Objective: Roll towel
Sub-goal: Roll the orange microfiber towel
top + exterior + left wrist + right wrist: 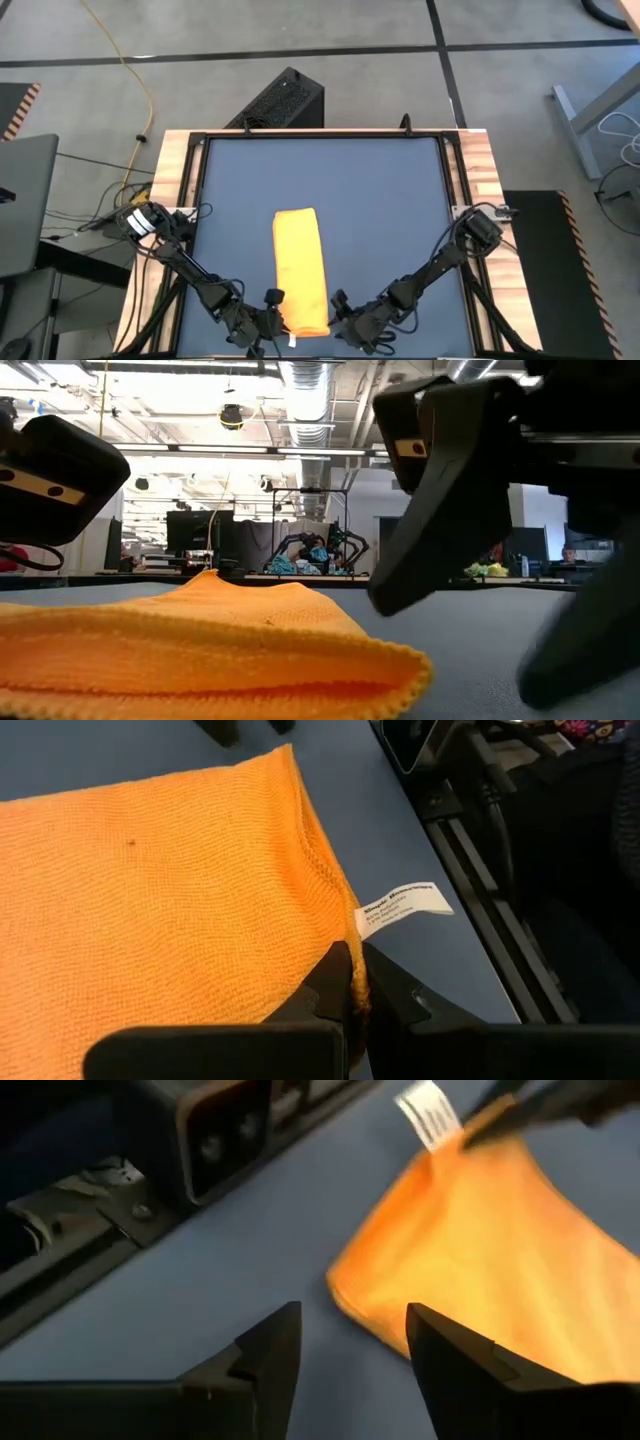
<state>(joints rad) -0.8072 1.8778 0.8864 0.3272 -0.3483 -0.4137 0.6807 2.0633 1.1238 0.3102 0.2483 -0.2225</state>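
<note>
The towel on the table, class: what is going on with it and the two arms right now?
The towel lies folded into a long strip on the table. The left end effector is shut on the towel's near corner, right by the tag. The right end effector is open at the other near corner, holding nothing. No rolling shows yet.

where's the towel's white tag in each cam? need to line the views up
High: white tag at the towel corner nearest the left pincer.
Low: tag not in it.
Left wrist: tag on the mat just past the shut fingers.
Right wrist: tag at the towel's far corner, beyond the open right pincer.
Shared landmark: that tagged towel corner.
</note>
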